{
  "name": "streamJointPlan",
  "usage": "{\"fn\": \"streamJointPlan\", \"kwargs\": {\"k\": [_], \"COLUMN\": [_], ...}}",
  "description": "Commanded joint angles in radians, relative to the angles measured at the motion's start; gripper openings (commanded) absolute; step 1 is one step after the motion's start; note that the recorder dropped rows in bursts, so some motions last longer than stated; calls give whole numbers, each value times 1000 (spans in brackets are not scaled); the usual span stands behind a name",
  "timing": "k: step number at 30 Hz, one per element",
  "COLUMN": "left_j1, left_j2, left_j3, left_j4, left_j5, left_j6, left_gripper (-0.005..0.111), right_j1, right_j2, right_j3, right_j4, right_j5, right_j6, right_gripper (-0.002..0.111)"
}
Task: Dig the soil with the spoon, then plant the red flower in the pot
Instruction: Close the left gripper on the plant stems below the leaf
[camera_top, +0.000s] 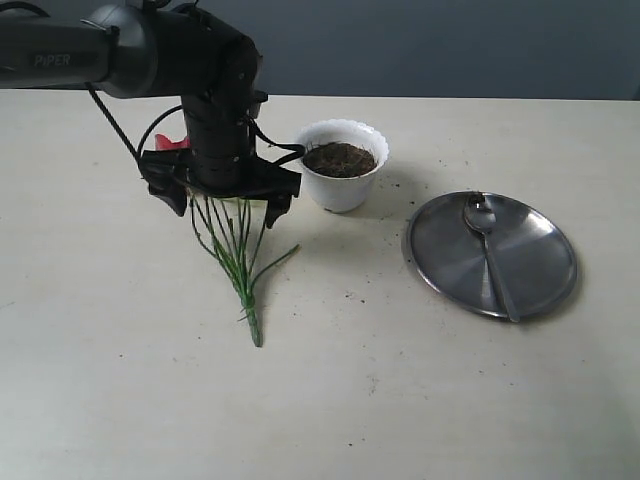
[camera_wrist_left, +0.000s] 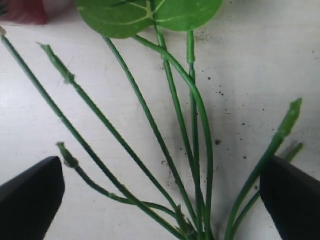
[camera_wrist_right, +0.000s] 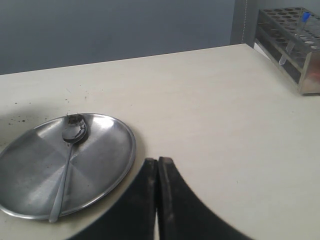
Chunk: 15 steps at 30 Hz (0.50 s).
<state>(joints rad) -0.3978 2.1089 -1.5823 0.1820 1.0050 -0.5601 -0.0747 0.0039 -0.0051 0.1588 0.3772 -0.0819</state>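
Note:
The red flower lies flat on the table, its red petals (camera_top: 172, 143) behind the left arm and its green stems (camera_top: 240, 270) fanning toward the front. My left gripper (camera_top: 222, 205) hangs just above the stems, open wide. In the left wrist view the stems (camera_wrist_left: 150, 125) run between the two spread fingers (camera_wrist_left: 30, 200), untouched, with leaves (camera_wrist_left: 150, 12) beyond them. The white pot (camera_top: 343, 190) stands to the right, filled with soil (camera_top: 340, 158). The spoon (camera_top: 488, 240) rests on the steel plate (camera_top: 540, 270). My right gripper (camera_wrist_right: 158, 162) is shut and empty, away from the plate (camera_wrist_right: 100, 165) and the spoon (camera_wrist_right: 70, 150).
Crumbs of soil are scattered on the table between the pot and the plate. In the right wrist view a metal tube rack (camera_wrist_right: 292, 42) stands at the far corner of the table, near its edge.

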Motion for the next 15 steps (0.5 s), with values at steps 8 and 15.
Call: {"fn": "streamJointPlan", "kwargs": {"k": [8,15], "left_j1": [-1,-1], "left_j2": [28,49], "left_j3": [6,6], "left_j4": [-26,-51], "left_j5": [-11,-57], "left_j6": [-22,-139], "left_gripper": [105,105], "right_j1": [-4,-4], "right_j2": [-4,-4], "right_j3": [5,5], "right_j4": [0,0], "right_j5": [-12,-14], "right_j6": [-5,-5], "right_gripper": [-1,-1]}}
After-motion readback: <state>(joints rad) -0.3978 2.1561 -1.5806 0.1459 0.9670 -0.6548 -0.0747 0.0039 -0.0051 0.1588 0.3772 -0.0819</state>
